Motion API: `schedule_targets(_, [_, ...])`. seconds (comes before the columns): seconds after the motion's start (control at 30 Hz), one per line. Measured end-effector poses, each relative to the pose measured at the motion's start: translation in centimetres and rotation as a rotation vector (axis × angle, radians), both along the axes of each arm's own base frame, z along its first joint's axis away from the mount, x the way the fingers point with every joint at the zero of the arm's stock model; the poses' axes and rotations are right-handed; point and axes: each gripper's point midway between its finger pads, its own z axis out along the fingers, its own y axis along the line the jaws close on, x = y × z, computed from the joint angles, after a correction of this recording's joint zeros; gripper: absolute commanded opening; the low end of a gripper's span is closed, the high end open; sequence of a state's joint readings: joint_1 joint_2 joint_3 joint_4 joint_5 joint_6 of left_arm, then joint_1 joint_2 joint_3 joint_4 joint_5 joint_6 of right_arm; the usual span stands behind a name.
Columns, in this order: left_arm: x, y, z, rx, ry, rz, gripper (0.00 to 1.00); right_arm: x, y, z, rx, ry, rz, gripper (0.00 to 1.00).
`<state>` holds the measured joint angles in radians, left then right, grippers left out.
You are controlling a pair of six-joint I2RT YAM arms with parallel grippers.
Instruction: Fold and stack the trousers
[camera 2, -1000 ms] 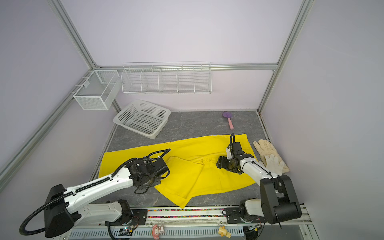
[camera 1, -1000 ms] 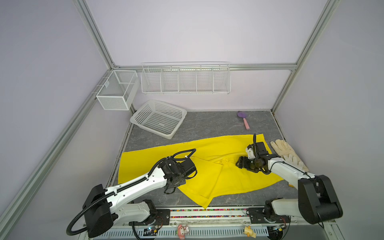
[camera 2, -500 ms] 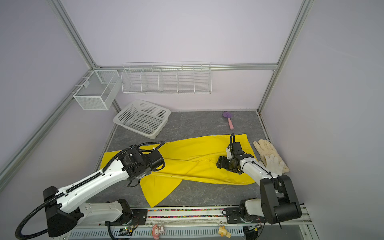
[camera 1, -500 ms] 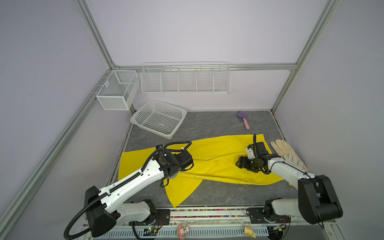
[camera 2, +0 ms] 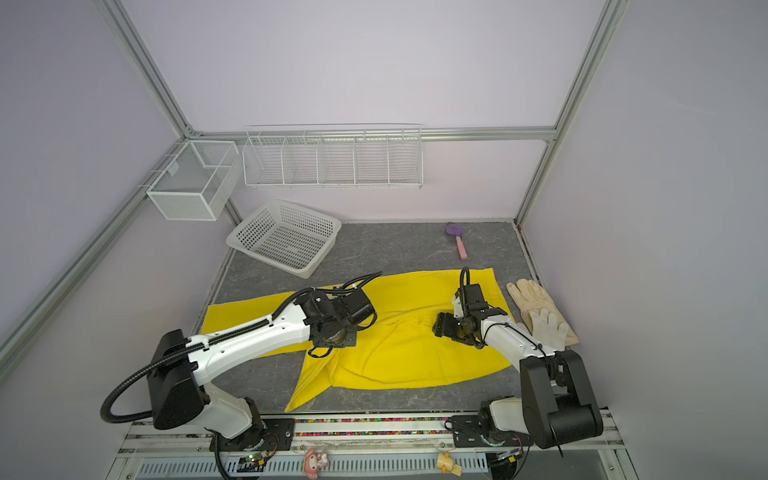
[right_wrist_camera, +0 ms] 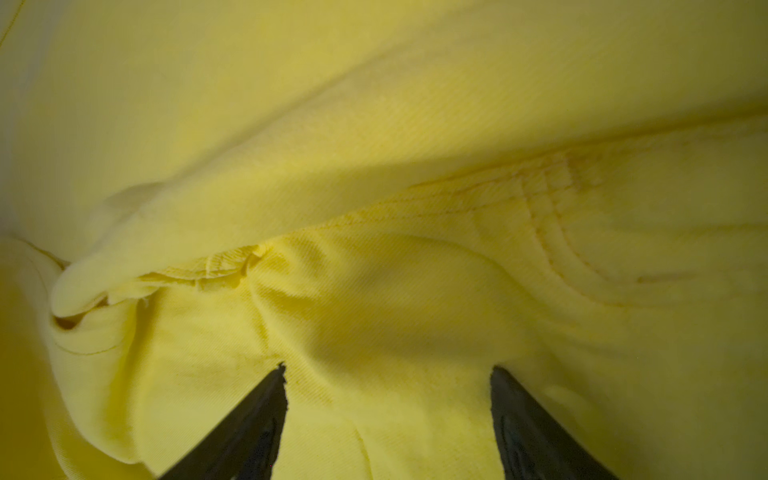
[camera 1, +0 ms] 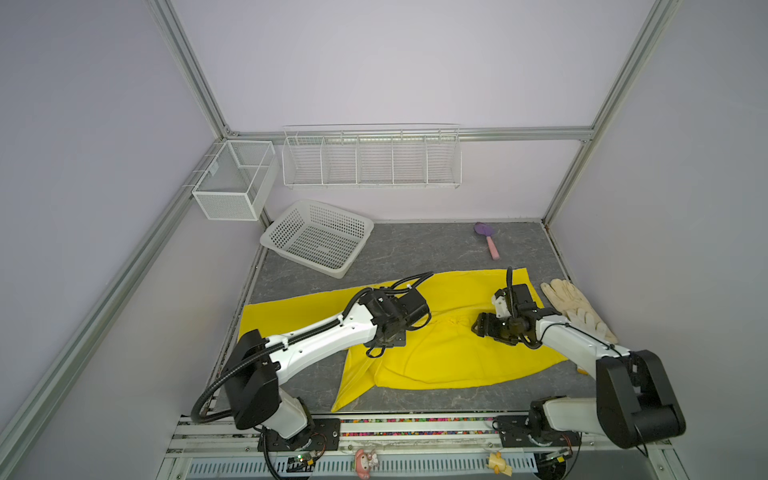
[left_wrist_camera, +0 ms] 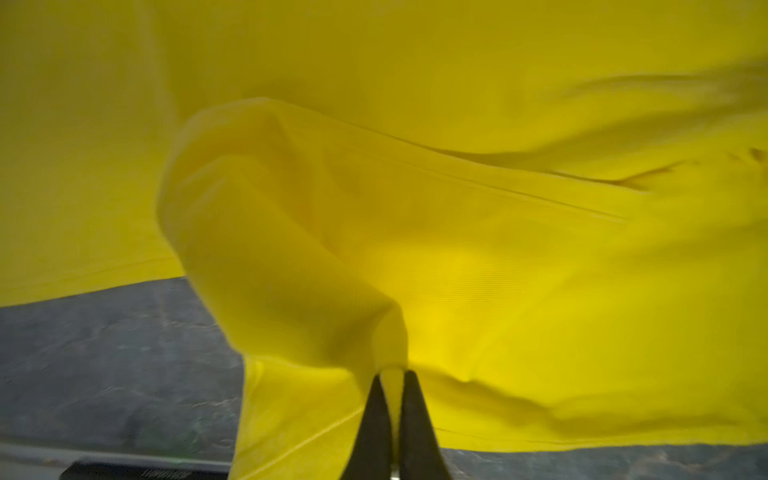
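Place: robot lab test cell.
Enclosure: aluminium frame (camera 1: 195,79), plain lilac walls (camera 1: 395,62).
Fittings: wire rack (camera 1: 372,158) hung well beyond right gripper (camera 1: 477,329); mounting rail (camera 1: 436,440) behind it.

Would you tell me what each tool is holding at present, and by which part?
The left tool is shut on the yellow trousers, pinching a fold of one leg. The right tool stands open over the crotch seam, holding nothing.

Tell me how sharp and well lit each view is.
In both top views: sharp, evenly lit, soft shadows on the bright yellow cloth trousers. Left wrist view: cloth blurred around the shut left gripper. Right wrist view: dim and shadowed, stitching readable beyond the open right gripper.
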<state>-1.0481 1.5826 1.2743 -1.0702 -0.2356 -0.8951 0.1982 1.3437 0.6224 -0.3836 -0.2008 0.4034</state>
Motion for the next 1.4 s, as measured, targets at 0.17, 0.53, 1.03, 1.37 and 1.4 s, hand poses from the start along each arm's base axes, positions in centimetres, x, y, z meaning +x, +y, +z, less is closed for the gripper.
schedule_targets(0.17, [0.6,-6.8,-1.2,-0.144,0.049,-0.117,0.00,0.0,0.0,0.0,0.000,0.000,0.000,0.80])
schedule_targets(0.53, [0.6,-9.5,1.0,-0.200,0.054,-0.220,0.50,0.0,0.0,0.0,0.003,-0.001,0.000,0.80])
schedule_targets(1.03, [-8.2,6.7,-3.7,-0.218,0.214,0.298,0.55,0.1,0.2,0.2,0.025,-0.013,0.004,0.82])
schedule_targets(1.37, [-8.5,7.3,-7.6,-0.422,0.198,0.511,0.50,0.1,0.3,0.2,0.028,-0.013,0.004,0.82])
schedule_targets(1.4, [-8.3,6.8,-7.8,-0.445,0.199,0.516,0.48,0.2,0.3,0.2,0.029,-0.014,0.004,0.82])
